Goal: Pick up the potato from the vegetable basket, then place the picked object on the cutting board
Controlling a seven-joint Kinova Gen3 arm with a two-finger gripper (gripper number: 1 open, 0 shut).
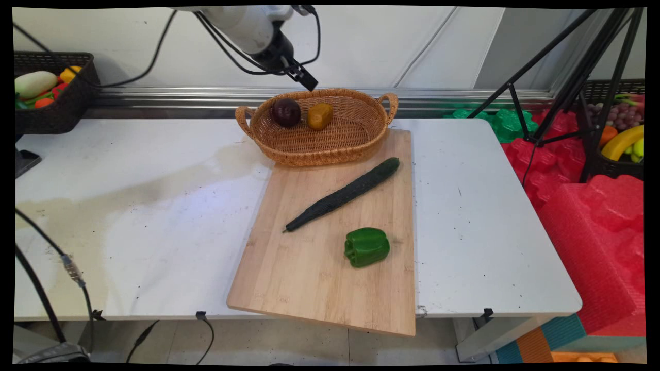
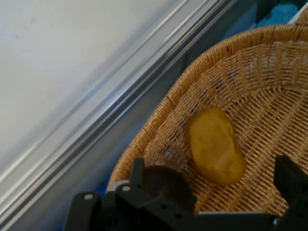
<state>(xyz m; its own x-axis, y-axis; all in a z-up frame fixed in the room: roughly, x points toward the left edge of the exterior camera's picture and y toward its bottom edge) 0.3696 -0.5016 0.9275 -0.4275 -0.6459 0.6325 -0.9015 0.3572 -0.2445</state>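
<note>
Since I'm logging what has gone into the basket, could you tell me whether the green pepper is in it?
No, the green pepper lies on the wooden board, apart from the wicker basket.

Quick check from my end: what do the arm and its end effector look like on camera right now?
A glossy white rounded arm link ends in a black end effector of angular black linkage, showing small silver screws in the hand view. Thin black cables loop and hang around it.

In the hand view, the tool [image 2: 211, 192] linkage hides part of the dark purple fruit [image 2: 166, 185], and the picture's edges cut off the wicker basket [image 2: 159, 125]. In the main view, the cutting board [image 1: 319, 288] overhangs the desk [image 1: 154, 232] edge.
</note>
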